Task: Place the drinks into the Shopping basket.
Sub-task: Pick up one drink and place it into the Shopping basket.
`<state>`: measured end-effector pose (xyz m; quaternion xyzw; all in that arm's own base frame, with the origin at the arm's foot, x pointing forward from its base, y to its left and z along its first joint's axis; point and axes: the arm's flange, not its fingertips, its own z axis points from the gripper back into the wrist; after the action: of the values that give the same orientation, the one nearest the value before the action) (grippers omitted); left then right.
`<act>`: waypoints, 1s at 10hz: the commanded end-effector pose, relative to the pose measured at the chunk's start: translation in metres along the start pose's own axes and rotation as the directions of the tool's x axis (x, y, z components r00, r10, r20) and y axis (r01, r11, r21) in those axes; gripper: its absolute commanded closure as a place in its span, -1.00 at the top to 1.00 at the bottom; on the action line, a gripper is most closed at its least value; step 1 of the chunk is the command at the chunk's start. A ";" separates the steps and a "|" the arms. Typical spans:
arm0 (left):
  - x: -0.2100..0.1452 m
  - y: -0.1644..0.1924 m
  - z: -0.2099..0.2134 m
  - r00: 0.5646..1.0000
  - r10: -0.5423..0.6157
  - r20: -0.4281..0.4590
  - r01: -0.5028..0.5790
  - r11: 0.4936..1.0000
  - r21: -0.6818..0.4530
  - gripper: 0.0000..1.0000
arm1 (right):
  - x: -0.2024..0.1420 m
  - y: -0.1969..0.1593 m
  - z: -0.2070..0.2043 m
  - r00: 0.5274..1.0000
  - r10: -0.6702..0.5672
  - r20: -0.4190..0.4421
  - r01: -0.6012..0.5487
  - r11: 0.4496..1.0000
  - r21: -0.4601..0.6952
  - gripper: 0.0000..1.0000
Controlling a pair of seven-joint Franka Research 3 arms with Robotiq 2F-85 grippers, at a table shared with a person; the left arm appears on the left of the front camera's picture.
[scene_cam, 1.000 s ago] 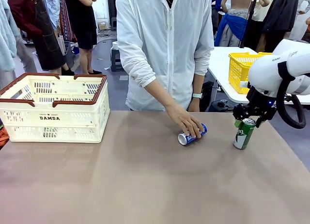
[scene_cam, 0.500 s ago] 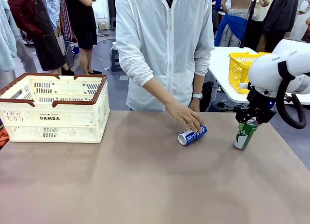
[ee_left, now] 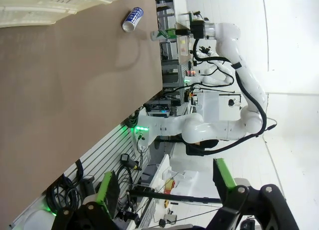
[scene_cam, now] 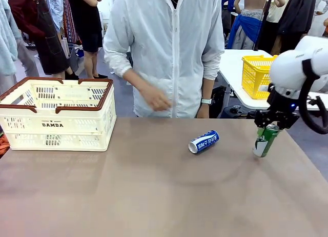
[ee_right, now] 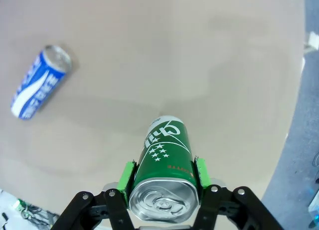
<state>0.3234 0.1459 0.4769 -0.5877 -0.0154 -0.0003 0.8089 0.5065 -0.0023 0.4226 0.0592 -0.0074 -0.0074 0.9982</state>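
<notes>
Nearest, the left gripper [ee_left: 163, 172] hangs back on the robot's side of the table [scene_cam: 128, 196], its green pads wide apart and nothing between them. Farther out, at the table's right edge, the right gripper [ee_right: 165, 175] is clamped on the green can [ee_right: 164, 145] just below its silver top, one pad on each side; the can leans a little. Whether its base has left the table I cannot tell. Mid-table the blue can [scene_cam: 203, 142] lies on its side, untouched. The basket [scene_cam: 56, 114] stands at the far left, well apart from both cans. Beyond the table a person stands with a hand [scene_cam: 156, 99] held off it.

So the step in hand looks like the pick-up of the first drink. The next move calls for a lift, then a carry off to the right, away from the basket and the blue can.
</notes>
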 end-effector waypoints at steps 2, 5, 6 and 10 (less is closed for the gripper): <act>-0.001 -0.001 0.000 1.000 0.002 0.011 -0.002 1.000 0.000 1.00 | -0.103 -0.003 0.075 0.988 -0.136 -0.075 0.140 0.989 0.045 -1.00; -0.001 -0.001 0.000 1.000 0.002 0.011 -0.002 1.000 0.000 1.00 | -0.183 -0.002 0.070 0.985 -0.162 0.058 0.159 0.985 0.062 -1.00; -0.001 -0.001 0.000 1.000 0.002 0.011 -0.002 1.000 0.000 1.00 | -0.179 -0.014 0.064 0.977 -0.201 0.070 0.194 0.976 0.101 -1.00; -0.001 -0.001 0.000 1.000 0.002 0.011 -0.002 1.000 0.000 1.00 | -0.185 -0.007 0.068 0.991 -0.135 -0.004 0.135 0.989 0.054 -1.00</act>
<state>0.3233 0.1460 0.4768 -0.5877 -0.0156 0.0000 0.8090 0.3273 -0.0134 0.4849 0.0859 0.0046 -0.0733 0.9936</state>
